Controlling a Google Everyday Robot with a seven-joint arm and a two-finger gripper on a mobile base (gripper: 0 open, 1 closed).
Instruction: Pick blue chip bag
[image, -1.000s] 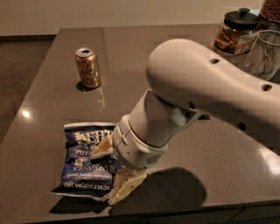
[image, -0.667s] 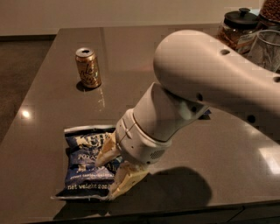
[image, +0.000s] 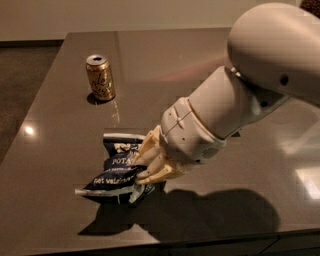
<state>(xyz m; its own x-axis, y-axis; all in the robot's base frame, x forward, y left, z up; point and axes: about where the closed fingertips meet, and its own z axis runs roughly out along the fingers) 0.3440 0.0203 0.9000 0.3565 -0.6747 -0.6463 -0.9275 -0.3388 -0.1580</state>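
Note:
The blue chip bag (image: 114, 174) is dark blue crinkly foil with white lettering and is above the front left of the dark table (image: 200, 60). It is crumpled and bunched up on its right side. My gripper (image: 143, 167), with cream-coloured fingers, comes in from the right and is shut on the bag's right edge. The bag's right side looks raised a little, with a dark shadow under it; its left end is also up off the tabletop. My large white arm (image: 235, 105) covers the right part of the view.
A gold drink can (image: 101, 77) stands upright at the back left of the table, well behind the bag. The table's front edge runs along the bottom of the view and its left edge drops to dark floor.
The fingers have closed on the bag, which went from flat to crumpled and shifted to the right. The arm has swung up and to the right.

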